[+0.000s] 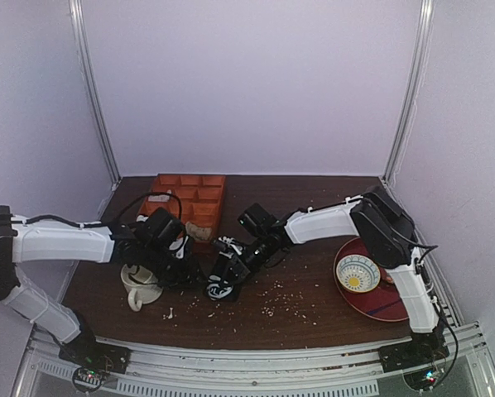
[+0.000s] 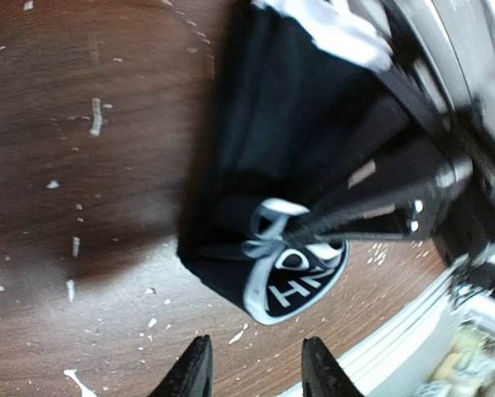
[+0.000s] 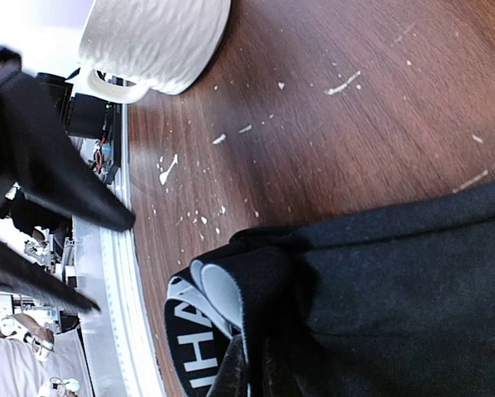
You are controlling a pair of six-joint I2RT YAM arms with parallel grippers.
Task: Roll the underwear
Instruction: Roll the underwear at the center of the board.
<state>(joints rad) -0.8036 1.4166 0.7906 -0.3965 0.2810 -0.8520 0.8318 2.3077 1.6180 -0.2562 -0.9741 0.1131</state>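
The counter [image 1: 314,310] is dark brown wood with many small white crumbs [image 1: 285,291] on it. Pale purple walls [image 1: 247,83] stand around it, and a metal rail [image 1: 256,356] runs along the bottom of the top view.

At the left of the top view, the left arm [image 1: 61,241] reaches in from the left edge toward the middle. Its left gripper [image 2: 252,368] shows at the bottom of the left wrist view. The two black fingers are a little apart and hold nothing. They hang just above the counter, near the edge of the underwear.

Under that arm sits a white mug [image 1: 138,285] at the lower left. Behind it, in the upper middle, lies an orange tray [image 1: 194,194] with small square pockets.

The underwear [image 1: 224,277] lies in the middle of the top view, between the two grippers. It is a black bundle with a white-edged waistband and white letters [image 2: 301,285]. The end with the letters looks folded over.

The right arm [image 1: 326,222] comes from the right and bends down to the middle. The right gripper [image 3: 239,364] is pressed into the black cloth at the bottom of the right wrist view, but I cannot tell if it is closed on it.

At the right sits a red plate [image 1: 388,310] with a patterned bowl [image 1: 358,273] on it.
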